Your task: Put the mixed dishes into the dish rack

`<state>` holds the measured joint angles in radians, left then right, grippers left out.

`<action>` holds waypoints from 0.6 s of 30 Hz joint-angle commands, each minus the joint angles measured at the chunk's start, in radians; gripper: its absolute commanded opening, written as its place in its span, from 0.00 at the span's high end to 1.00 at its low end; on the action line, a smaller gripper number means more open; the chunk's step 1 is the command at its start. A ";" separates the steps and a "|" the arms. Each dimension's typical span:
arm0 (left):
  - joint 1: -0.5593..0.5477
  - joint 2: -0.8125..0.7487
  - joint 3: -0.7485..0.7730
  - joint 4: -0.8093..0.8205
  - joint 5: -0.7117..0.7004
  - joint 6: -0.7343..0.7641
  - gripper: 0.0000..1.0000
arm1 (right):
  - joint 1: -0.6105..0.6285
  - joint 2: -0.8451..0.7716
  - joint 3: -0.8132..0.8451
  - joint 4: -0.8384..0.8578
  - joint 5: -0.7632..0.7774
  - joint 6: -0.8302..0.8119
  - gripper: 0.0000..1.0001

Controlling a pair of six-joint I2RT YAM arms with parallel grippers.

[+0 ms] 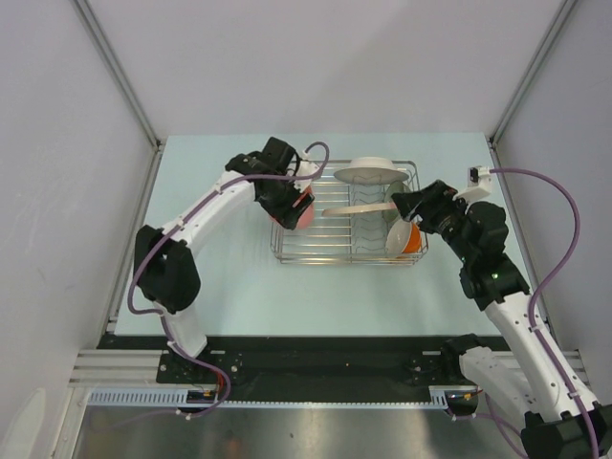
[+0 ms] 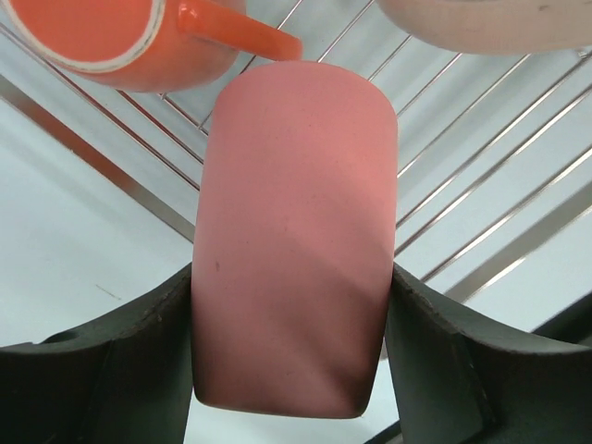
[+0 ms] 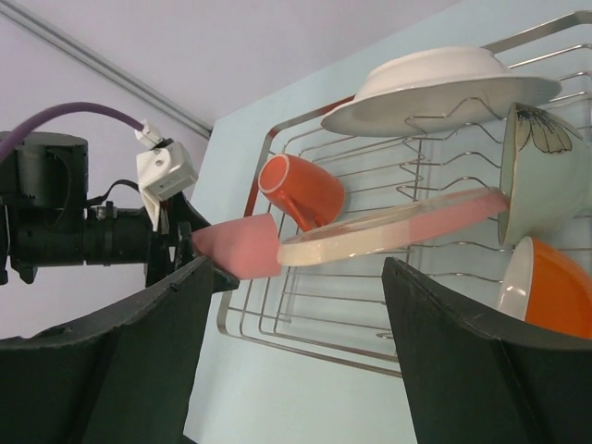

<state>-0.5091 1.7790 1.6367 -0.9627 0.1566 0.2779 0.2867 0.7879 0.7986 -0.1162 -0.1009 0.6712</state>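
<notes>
My left gripper (image 2: 294, 277) is shut on the pink tumbler (image 2: 296, 240), which it holds at the left end of the dish rack (image 1: 349, 251); in the top view the tumbler (image 1: 302, 214) shows just below the wrist. The rack holds an orange mug (image 3: 301, 190), a large whitish plate (image 3: 444, 88), a tilted pink plate (image 3: 398, 227), a pale green bowl (image 3: 536, 171) and an orange bowl (image 3: 550, 287). At the rack's right end my right gripper (image 3: 296, 268) hangs open, with nothing between its fingers (image 3: 157, 342).
The rack sits mid-table on a pale blue-green surface (image 1: 229, 287). Grey walls with metal posts (image 1: 115, 72) enclose the sides and back. A purple cable (image 1: 564, 229) loops off the right arm. The arm bases stand on a black rail (image 1: 325, 359) at the near edge.
</notes>
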 commanded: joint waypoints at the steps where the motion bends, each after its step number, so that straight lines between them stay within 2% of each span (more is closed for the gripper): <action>1: -0.054 0.046 0.044 0.001 -0.193 0.075 1.00 | -0.003 -0.026 0.011 -0.014 0.030 -0.032 0.22; 10: -0.118 0.157 0.083 -0.027 -0.258 0.127 0.99 | -0.006 -0.050 0.010 -0.056 0.052 -0.056 0.22; 13: -0.128 0.169 0.089 -0.034 -0.276 0.145 0.96 | -0.006 -0.053 0.008 -0.065 0.055 -0.058 0.22; 16: -0.132 0.183 0.100 -0.050 -0.282 0.159 0.76 | -0.006 -0.058 0.001 -0.059 0.053 -0.055 0.22; 17: -0.134 0.188 0.103 -0.053 -0.284 0.162 0.66 | -0.006 -0.059 -0.002 -0.054 0.052 -0.052 0.22; 18: -0.135 0.188 0.106 -0.053 -0.284 0.164 0.62 | -0.006 -0.058 -0.006 -0.056 0.049 -0.050 0.22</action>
<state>-0.6369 1.9629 1.6855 -0.9985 -0.0898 0.4042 0.2859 0.7475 0.7986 -0.1780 -0.0669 0.6323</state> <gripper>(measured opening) 0.725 0.777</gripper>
